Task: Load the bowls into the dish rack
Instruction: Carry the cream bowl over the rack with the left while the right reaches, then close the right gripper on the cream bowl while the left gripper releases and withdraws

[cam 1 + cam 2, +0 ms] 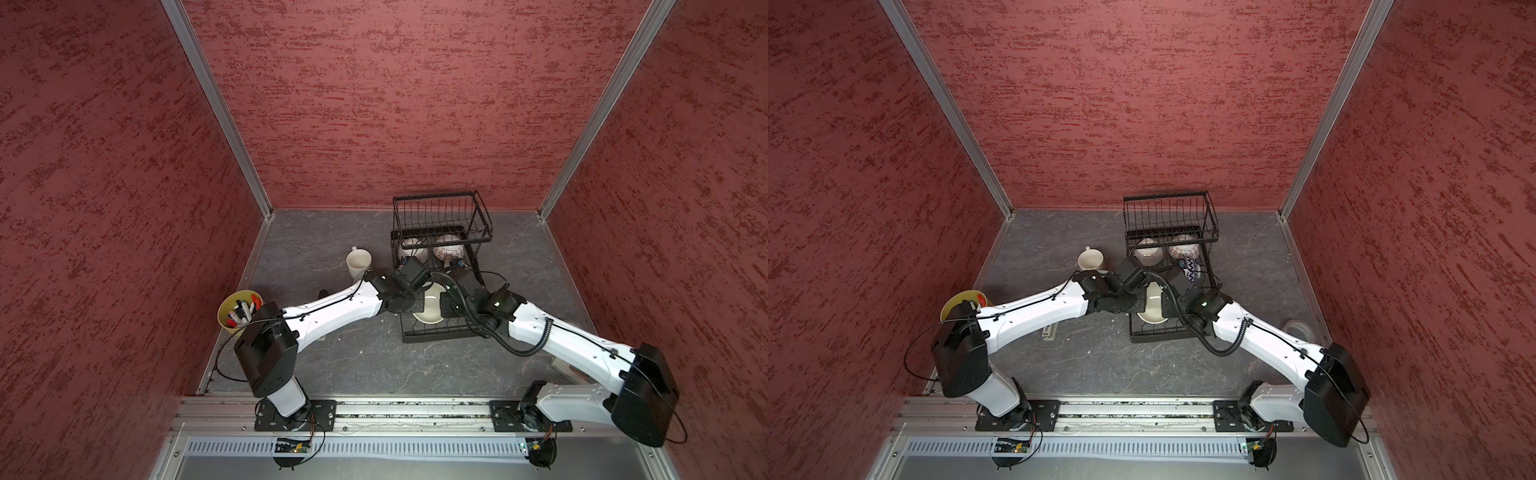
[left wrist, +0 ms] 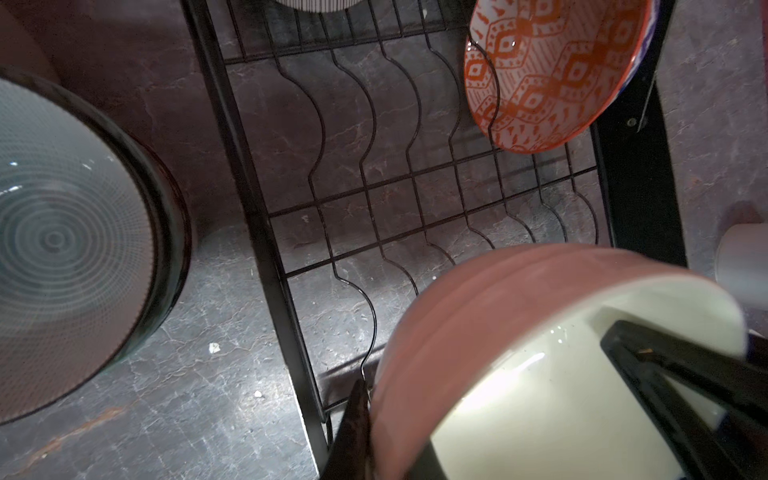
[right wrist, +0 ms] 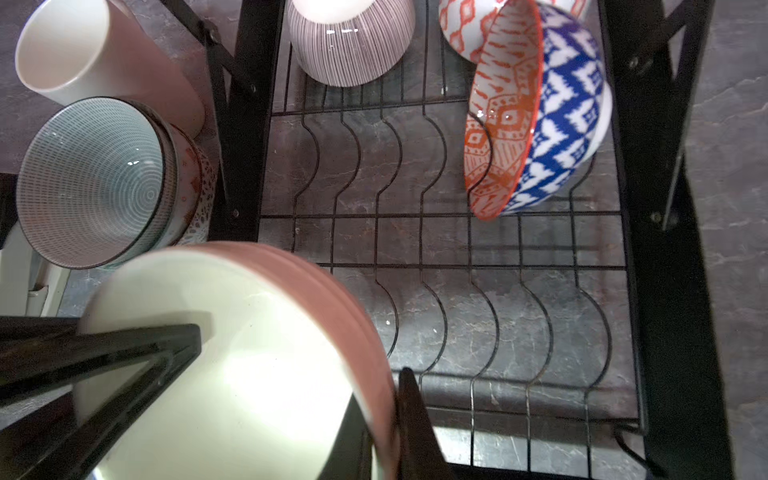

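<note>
Dish rack (image 1: 440, 332) of black wire, with a cream bowl (image 1: 430, 309) held over its empty front slots (image 3: 478, 316). Left gripper (image 2: 490, 357) and right gripper (image 3: 299, 353) pinch opposite sides of its rim; should they pull unevenly, the bowl may twist loose and strike the rack.

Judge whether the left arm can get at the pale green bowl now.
Probably not yet: the left hand is shut on the cream bowl; otherwise the pale green bowl sits uncovered beside the dish rack.
</note>
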`<action>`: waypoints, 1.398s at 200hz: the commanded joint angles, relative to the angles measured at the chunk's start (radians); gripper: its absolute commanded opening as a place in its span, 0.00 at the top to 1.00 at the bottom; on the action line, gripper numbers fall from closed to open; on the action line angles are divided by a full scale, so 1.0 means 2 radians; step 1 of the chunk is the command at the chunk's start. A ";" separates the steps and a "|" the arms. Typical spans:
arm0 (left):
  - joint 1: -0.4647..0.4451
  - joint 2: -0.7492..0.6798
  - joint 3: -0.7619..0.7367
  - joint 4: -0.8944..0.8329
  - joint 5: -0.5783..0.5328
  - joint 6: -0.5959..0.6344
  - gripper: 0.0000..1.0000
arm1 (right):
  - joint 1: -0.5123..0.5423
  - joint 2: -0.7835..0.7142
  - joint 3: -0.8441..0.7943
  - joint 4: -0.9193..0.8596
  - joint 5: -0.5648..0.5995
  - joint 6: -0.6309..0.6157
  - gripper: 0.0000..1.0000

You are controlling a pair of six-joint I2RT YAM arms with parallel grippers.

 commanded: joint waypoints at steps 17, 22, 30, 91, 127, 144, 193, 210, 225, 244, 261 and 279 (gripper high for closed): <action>0.005 -0.006 0.000 0.053 0.030 -0.008 1.00 | -0.001 -0.008 0.011 -0.017 0.035 0.012 1.00; 0.005 -0.006 -0.002 0.056 0.032 -0.010 1.00 | -0.001 -0.008 0.013 -0.020 0.038 0.012 1.00; 0.007 -0.008 -0.006 0.062 0.037 -0.012 0.99 | -0.001 -0.010 0.015 -0.023 0.043 0.012 1.00; 0.015 -0.034 -0.033 0.087 0.049 -0.019 0.32 | -0.001 -0.002 0.040 -0.073 0.096 0.013 1.00; 0.018 -0.056 -0.053 0.091 0.042 -0.017 0.03 | -0.001 0.011 0.064 -0.123 0.140 0.015 1.00; 0.022 -0.065 -0.060 0.087 0.039 -0.015 0.01 | -0.001 0.014 0.069 -0.147 0.163 0.019 1.00; 0.039 -0.086 -0.080 0.070 0.027 -0.013 0.00 | -0.001 0.022 0.072 -0.200 0.228 0.035 1.00; 0.047 -0.099 -0.091 0.068 0.024 -0.013 0.00 | -0.005 0.028 0.074 -0.219 0.248 0.037 1.00; 0.055 -0.110 -0.099 0.067 0.022 -0.013 0.00 | -0.010 0.032 0.078 -0.235 0.263 0.040 1.00; 0.062 -0.122 -0.110 0.068 0.022 -0.014 0.00 | -0.015 0.038 0.085 -0.257 0.285 0.048 1.00; 0.066 -0.128 -0.115 0.067 0.021 -0.014 0.00 | -0.021 0.042 0.091 -0.268 0.302 0.051 1.00; 0.070 -0.128 -0.117 0.067 0.024 -0.013 0.00 | -0.024 0.051 0.098 -0.277 0.324 0.053 1.00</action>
